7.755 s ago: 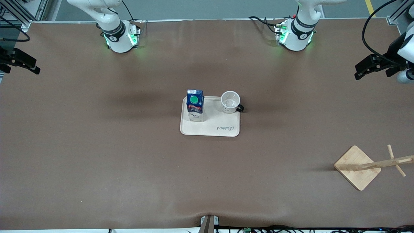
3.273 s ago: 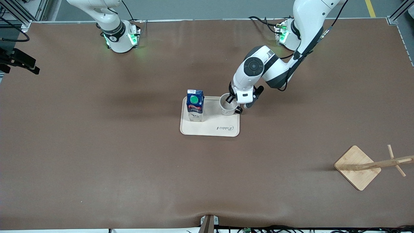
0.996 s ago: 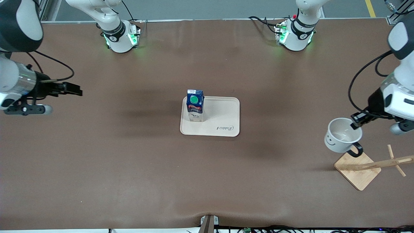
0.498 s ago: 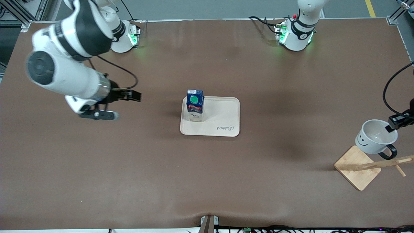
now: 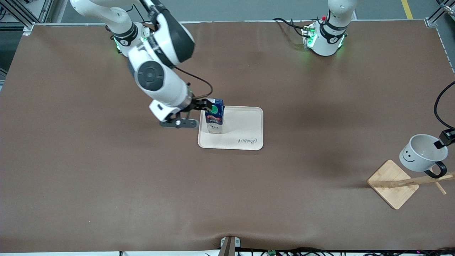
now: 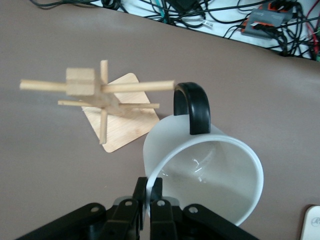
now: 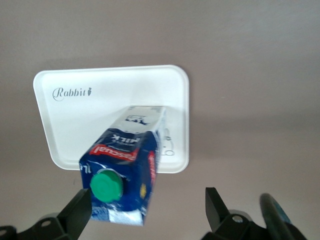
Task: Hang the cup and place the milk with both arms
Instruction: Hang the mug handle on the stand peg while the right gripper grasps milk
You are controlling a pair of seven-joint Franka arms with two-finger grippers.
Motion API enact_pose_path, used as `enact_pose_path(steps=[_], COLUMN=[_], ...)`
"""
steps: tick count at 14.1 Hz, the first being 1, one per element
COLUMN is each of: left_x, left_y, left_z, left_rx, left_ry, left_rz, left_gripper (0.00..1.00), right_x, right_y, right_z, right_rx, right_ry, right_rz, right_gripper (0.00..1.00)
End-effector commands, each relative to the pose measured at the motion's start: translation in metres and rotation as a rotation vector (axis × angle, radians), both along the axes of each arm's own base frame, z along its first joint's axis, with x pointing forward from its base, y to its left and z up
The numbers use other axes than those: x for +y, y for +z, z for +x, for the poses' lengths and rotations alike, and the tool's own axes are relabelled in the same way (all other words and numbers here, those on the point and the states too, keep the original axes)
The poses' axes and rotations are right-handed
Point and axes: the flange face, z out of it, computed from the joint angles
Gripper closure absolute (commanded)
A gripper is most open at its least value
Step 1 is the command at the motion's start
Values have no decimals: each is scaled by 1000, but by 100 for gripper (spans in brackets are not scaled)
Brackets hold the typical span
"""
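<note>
The white cup (image 5: 423, 153) with the black smiley hangs in the air over the wooden rack (image 5: 392, 183), its black handle (image 5: 435, 170) just above a peg. My left gripper (image 5: 444, 140) is shut on the cup's rim. In the left wrist view the gripper (image 6: 150, 186) pinches the rim of the cup (image 6: 210, 175), and the handle (image 6: 192, 107) touches a peg tip of the rack (image 6: 100, 95). The milk (image 5: 214, 115) stands upright on the tray (image 5: 245, 124). My right gripper (image 5: 205, 105) is open at the carton's top. In the right wrist view, the milk (image 7: 125, 165) sits between the gripper's (image 7: 145, 210) fingers.
The cream tray (image 7: 100, 100) lies mid-table, and its half toward the left arm's end is bare. The rack's square base stands near the left arm's end, nearer the front camera than the tray. Cables lie past the table edge (image 6: 200, 15).
My right arm has swung in from its end of the table to the milk. My left gripper has carried the cup farther over the rack, bringing the handle to a peg.
</note>
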Motion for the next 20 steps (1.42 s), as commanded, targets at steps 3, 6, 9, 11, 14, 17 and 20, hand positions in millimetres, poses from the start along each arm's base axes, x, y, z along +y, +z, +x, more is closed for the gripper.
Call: enact_pose_path(steps=[3, 6, 9, 11, 14, 17, 20], left_x=[3, 7, 9, 11, 27, 38, 52], left_y=[2, -3, -8, -12, -14, -14, -19], left_z=[8, 12, 15, 17, 16, 15, 12], left_rx=[-29, -48, -56, -52, -60, -73, -70], left_ry=[-33, -50, -60, -60, -62, -60, -46], left_rz=[-66, -67, -70, -73, -75, -99, -102], left_gripper=[100, 100, 100, 100, 100, 100, 100], right_x=[16, 30, 47, 60, 65, 59, 52], right_y=[-15, -23, -31, -33, -40, -52, -60], right_z=[-2, -6, -7, -9, -15, -12, -9], right_rx=[23, 26, 23, 15, 18, 31, 39], right_ry=[-21, -2, 16, 35, 57, 51, 59], right_rz=[-7, -12, -11, -9, -25, -44, -66], right_gripper=[0, 0, 0, 0, 0, 0, 19])
